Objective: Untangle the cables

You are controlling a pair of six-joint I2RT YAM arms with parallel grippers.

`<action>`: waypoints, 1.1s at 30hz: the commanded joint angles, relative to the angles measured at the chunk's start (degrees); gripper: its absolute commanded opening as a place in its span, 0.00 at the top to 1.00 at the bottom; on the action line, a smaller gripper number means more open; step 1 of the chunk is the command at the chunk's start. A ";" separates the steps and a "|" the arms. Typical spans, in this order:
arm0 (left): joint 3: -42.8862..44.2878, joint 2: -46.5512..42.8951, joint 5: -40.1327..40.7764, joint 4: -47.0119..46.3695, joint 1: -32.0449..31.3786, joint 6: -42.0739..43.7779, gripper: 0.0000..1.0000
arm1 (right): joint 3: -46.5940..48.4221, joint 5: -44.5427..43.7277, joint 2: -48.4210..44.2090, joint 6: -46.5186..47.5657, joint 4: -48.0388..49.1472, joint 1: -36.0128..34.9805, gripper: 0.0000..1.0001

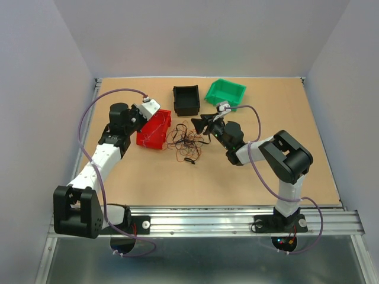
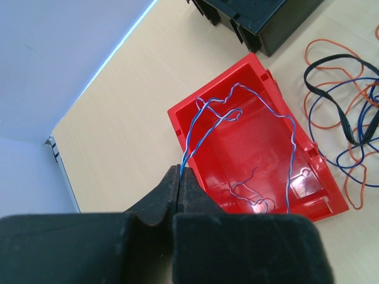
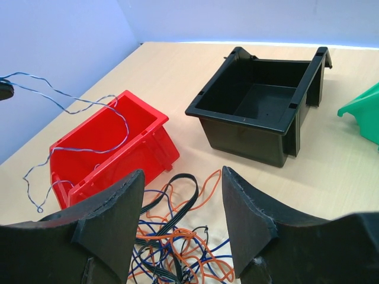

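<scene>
Left pincer (image 2: 179,177): clenched, its two black fingers pressed flat together on the end of a thin blue wire (image 2: 204,127), at the far-left corner of the red bin (image 2: 278,160).
Blue wire: it rises from the pinch and runs in kinked loops over the open red bin, with one stretch drooping into the bin's inside. It is apart from the rest of the bunch.
Right pincer (image 3: 182,174): released, with the fingers spread wide. It hangs low over the tangle and faces the red and black bins.
Cables (image 1: 186,139): a loose knot of hair-thin orange, dark blue and black wires lying on the desk (image 1: 284,154). The knot is just right of the red bin, in front of the black bin (image 1: 186,99) and between the two arms.
Bins: the black bin sits upright at the far side, and nothing can be seen inside it. The green bin (image 1: 225,92) stands to its right, tilted. The red bin holds only the blue wire.
</scene>
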State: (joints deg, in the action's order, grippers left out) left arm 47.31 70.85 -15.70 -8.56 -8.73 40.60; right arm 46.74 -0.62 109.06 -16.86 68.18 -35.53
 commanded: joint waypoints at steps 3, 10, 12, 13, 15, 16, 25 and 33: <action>-0.29 0.16 -1.34 0.38 2.05 2.73 1.00 | -0.42 0.27 -0.51 -0.63 4.41 0.37 0.40; 0.94 2.62 -3.45 3.89 3.64 5.63 1.00 | -0.07 1.94 -0.16 -0.98 4.41 0.46 0.40; 2.78 4.90 -3.72 6.69 3.63 6.24 1.00 | 0.02 2.20 0.02 -0.98 4.41 0.46 0.40; 3.31 5.96 -3.72 7.41 3.72 6.42 1.00 | 0.02 2.20 0.02 -1.07 4.41 0.46 0.40; 4.80 8.32 -4.07 8.46 3.72 7.03 1.00 | 0.02 2.20 0.02 -1.07 4.41 0.46 0.40; 5.33 9.30 -4.07 9.86 3.72 7.04 1.00 | 0.02 2.12 0.02 -1.07 4.41 0.37 0.40; 16.40 22.66 -1.09 14.97 2.93 5.37 1.00 | 0.54 2.56 0.46 -1.24 4.41 0.46 0.40; 19.75 29.25 8.92 12.43 -2.95 1.06 1.00 | 0.89 2.82 0.81 -1.42 4.41 0.46 0.40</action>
State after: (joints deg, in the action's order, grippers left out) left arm 65.12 98.35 -12.62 4.78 -8.80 44.16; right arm 46.76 1.58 109.38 -18.00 68.23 -35.53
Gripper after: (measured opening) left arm 0.037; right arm 0.602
